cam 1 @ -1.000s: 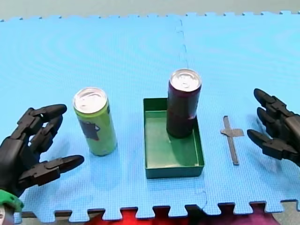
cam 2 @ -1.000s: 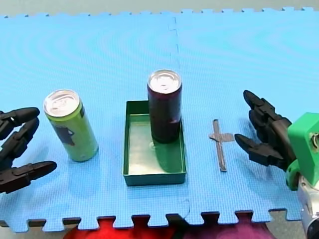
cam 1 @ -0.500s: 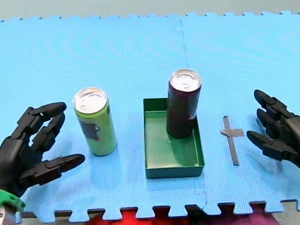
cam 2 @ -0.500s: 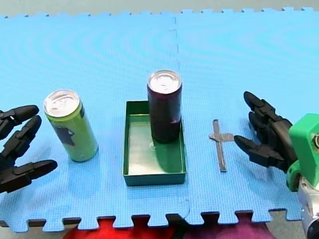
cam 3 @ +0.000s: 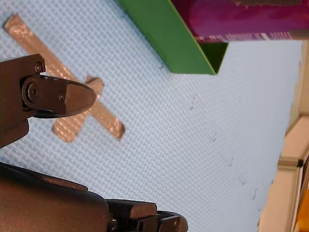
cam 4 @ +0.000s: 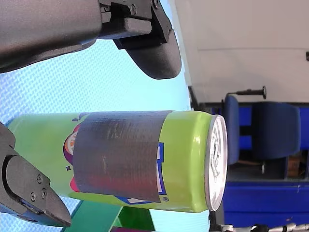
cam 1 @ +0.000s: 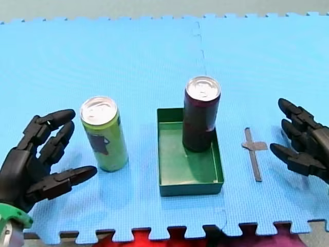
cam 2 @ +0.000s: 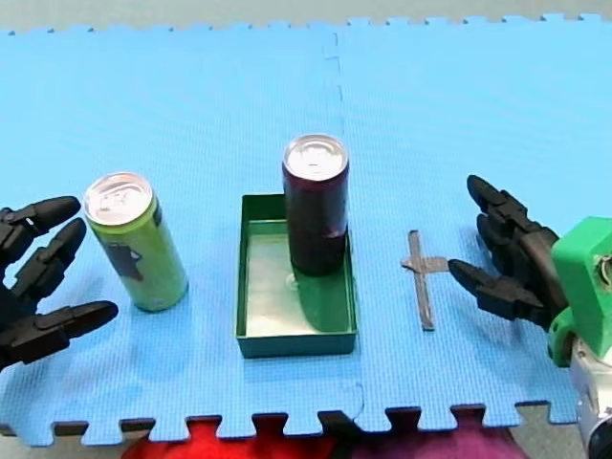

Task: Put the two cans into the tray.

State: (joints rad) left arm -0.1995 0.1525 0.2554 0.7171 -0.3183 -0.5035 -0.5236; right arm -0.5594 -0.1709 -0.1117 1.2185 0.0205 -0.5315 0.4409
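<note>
Just beside the fingertips of the left hand (cam 1: 32,167) stands the green can (cam 1: 105,135), upright on the blue mat (cam 1: 128,56). The fingers do not touch it; a bit of mat shows between them and the can. The left hand's fingers are stretched out, not curled, and they hold nothing. Up close, the second wrist view shows the green can with one black finger (cam 4: 152,53) on one side of it and another finger on the other side.

On the far side of the green can from those fingers is the green tray (cam 1: 191,188). The dark red can (cam 1: 201,116) stands upright inside it, at the end of the tray away from the robot.

Well apart from the tray, the right hand (cam 1: 303,149) is over the mat. Its fingers are stretched out too, and they hold nothing. Between its fingertips and the tray, a grey tape cross (cam 1: 253,152) lies flat on the mat. The first wrist view shows one fingertip (cam 3: 63,96) near that cross.
</note>
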